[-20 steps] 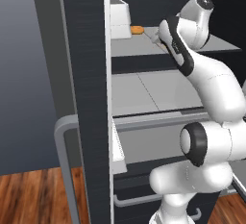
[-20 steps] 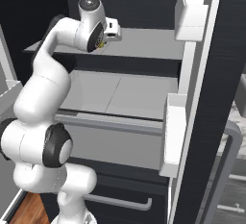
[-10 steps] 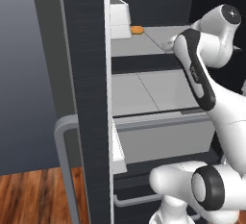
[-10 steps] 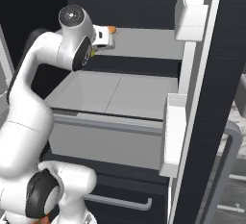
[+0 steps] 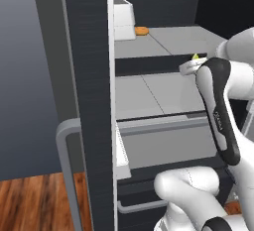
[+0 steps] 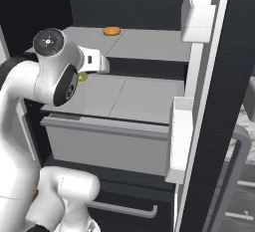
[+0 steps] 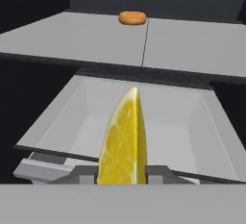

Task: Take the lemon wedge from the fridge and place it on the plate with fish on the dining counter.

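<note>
A plain grey wall (image 5: pixel 30 76) stands at left, above a reddish wood plank floor (image 5: pixel 34 202).

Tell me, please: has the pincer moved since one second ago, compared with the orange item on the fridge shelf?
Yes. The pincer, shut on the lemon wedge, has pulled back out of the fridge, away from the orange item, toward the robot.

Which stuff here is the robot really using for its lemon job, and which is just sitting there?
For the job:
- lemon wedge, held in the end effector
- fridge, open

Just lying about:
- flat round orange item on the top shelf
- white door bins
- grey drawer
</note>
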